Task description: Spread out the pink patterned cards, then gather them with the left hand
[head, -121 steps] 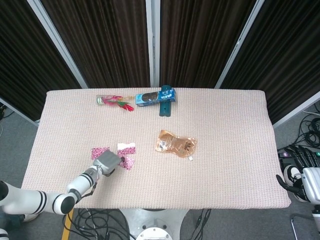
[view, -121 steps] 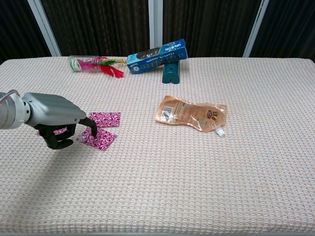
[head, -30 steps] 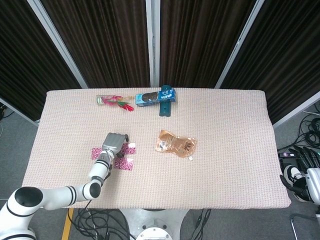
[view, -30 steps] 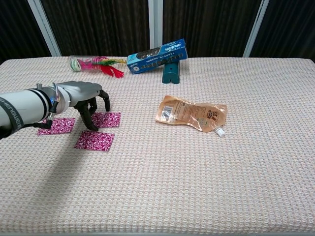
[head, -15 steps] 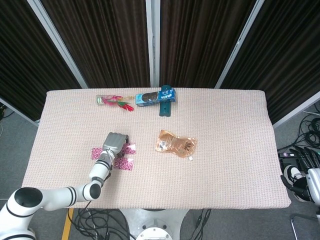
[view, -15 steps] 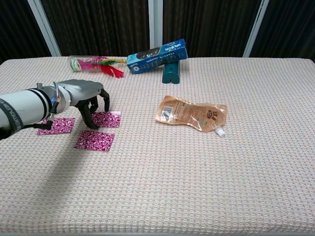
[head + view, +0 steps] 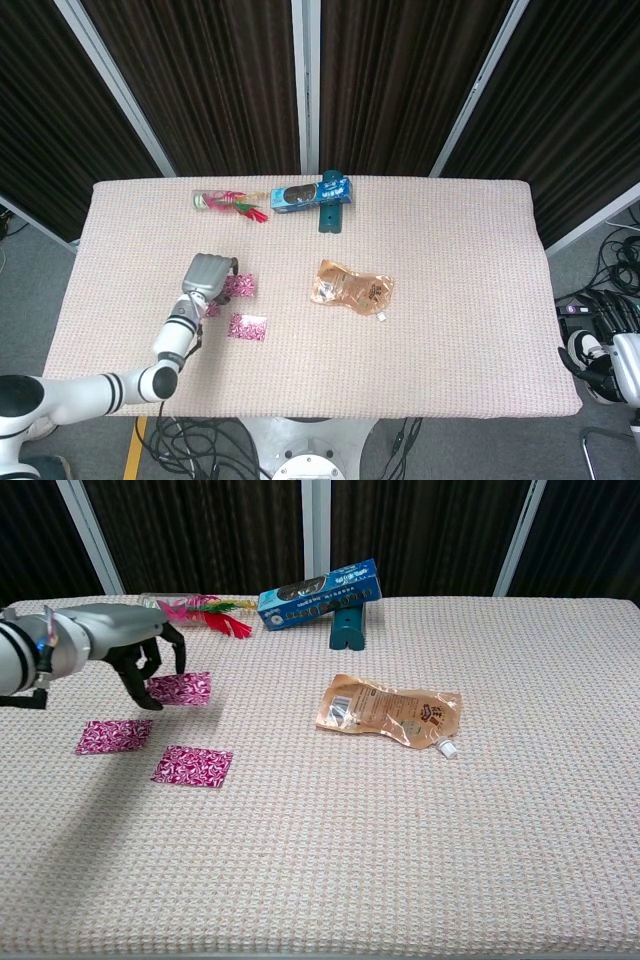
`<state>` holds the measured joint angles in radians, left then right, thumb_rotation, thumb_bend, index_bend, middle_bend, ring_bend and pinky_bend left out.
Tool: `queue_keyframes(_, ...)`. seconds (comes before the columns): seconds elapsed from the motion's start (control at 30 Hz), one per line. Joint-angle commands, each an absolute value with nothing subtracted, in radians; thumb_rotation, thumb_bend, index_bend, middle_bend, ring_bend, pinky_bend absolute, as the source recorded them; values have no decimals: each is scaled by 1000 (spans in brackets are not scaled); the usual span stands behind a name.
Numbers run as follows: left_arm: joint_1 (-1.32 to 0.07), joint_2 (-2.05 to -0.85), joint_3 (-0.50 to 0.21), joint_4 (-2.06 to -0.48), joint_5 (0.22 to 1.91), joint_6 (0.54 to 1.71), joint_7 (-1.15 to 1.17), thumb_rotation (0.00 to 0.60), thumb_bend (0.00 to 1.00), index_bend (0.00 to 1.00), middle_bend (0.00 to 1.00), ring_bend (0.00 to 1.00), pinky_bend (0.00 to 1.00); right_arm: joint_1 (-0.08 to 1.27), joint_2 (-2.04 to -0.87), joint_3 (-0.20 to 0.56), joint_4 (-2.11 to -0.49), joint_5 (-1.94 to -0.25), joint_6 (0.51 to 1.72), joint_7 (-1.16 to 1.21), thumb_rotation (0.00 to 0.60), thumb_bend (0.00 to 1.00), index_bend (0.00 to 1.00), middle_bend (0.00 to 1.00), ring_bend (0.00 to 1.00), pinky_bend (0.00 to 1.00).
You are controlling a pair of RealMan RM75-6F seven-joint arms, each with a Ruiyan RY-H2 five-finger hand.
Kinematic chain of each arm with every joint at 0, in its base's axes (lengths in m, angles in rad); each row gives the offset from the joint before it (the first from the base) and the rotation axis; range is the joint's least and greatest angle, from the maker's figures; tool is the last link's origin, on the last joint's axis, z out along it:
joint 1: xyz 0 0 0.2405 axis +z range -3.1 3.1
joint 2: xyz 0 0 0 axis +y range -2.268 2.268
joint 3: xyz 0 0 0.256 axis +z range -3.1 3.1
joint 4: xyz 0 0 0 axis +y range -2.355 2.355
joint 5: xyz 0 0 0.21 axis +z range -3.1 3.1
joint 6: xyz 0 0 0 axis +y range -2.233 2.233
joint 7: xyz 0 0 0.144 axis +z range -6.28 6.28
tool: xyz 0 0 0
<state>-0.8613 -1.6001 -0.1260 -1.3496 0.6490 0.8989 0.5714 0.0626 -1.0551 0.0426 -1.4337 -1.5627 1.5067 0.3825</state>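
Of three pink patterned cards, two lie apart on the table's left side and one is held above it. The far card (image 7: 184, 688) (image 7: 241, 286) is held off the table in the fingers of my left hand (image 7: 105, 640) (image 7: 203, 275), which arches over its left edge and grips it. A second card (image 7: 115, 735) lies nearer and to the left; the head view shows only a pink sliver of it beside my arm. The third card (image 7: 193, 765) (image 7: 247, 327) is the nearest. My right hand (image 7: 612, 365) hangs off the table's right edge, too small to read.
A brown pouch (image 7: 390, 710) (image 7: 352, 288) lies mid-table. At the back stand a blue box (image 7: 318, 593) on a teal holder (image 7: 346, 630) and a clear tube with red feathers (image 7: 195, 608). The woven tablecloth (image 7: 400, 860) covers the whole top.
My left hand has moved away from me and to the left, carrying the far card with it, so that card is now in the air, further from the other two.
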Motion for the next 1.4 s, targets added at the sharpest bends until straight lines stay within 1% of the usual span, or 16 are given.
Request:
queue_keyframes(0.03, -820, -1559, -100, -1392, 651, 922, 552, 600, 260, 474, 892, 932, 979, 66, -1055, 43, -1435, -1566, 1507, 383, 465, 219, 134, 90, 4, 0)
queue_keyframes(0.17, -771, -1535, -61, -1418, 660, 940, 533, 600, 259, 472, 891, 932, 979, 69, -1056, 42, -1440, -1574, 1509, 382, 461, 220, 132, 90, 5, 0)
queue_keyframes(0.33, -735, -1537, -39, -1421, 669, 945, 513, 600, 260, 469, 891, 932, 979, 70, -1059, 38, -1442, -1584, 1514, 381, 467, 218, 130, 90, 5, 0)
queue_keyframes(0.57, -731, -1546, -54, -1396, 675, 937, 511, 600, 260, 466, 891, 932, 979, 66, -1055, 36, -1445, -1585, 1522, 379, 467, 220, 129, 90, 5, 0)
queue_keyframes(0.87, -741, -1554, -49, -1358, 669, 891, 535, 600, 260, 445, 888, 930, 978, 62, -1058, 34, -1442, -1579, 1523, 380, 465, 220, 129, 90, 5, 0)
queue_keyframes(1.07, -746, -1564, -52, -1339, 674, 880, 540, 600, 260, 441, 888, 930, 978, 60, -1059, 32, -1444, -1579, 1524, 377, 462, 218, 129, 90, 5, 0)
queue_keyframes(1.23, -748, -1573, -52, -1319, 668, 868, 545, 600, 261, 441, 887, 930, 978, 58, -1056, 33, -1445, -1575, 1525, 377, 472, 219, 129, 91, 4, 0)
queue_keyframes(1.4, -749, -1571, -54, -1323, 642, 854, 551, 600, 260, 432, 887, 930, 978, 58, -1057, 32, -1445, -1577, 1525, 376, 465, 219, 128, 90, 5, 0)
